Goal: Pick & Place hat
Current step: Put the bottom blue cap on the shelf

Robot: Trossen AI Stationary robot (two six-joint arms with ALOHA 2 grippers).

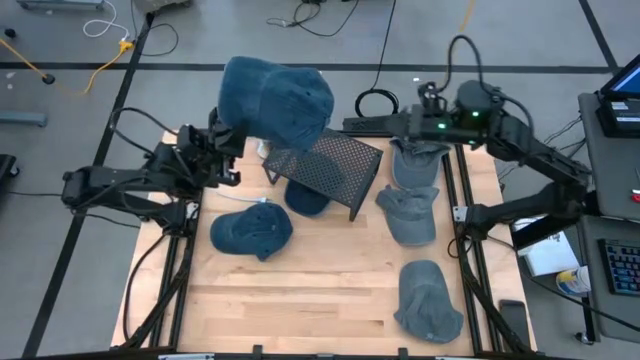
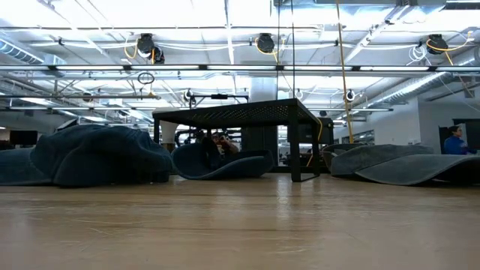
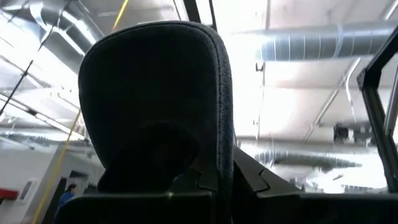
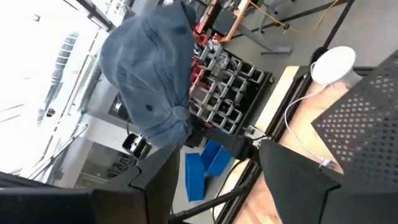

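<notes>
Above the counter's (image 1: 300,300) far left corner, the left tool (image 1: 228,150) grips a blue denim cap (image 1: 275,95) held aloft. Below stands a black perforated metal rack (image 1: 325,170), half hiding another cap (image 1: 305,200). Four more caps lie around. Near the far edge, the right tool (image 4: 211,174) moves, partly open.

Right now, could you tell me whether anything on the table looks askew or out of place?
Yes: the black mesh rack sits skewed to the table edges, with one cap under it. The left gripper holds a blue cap aloft.
</notes>
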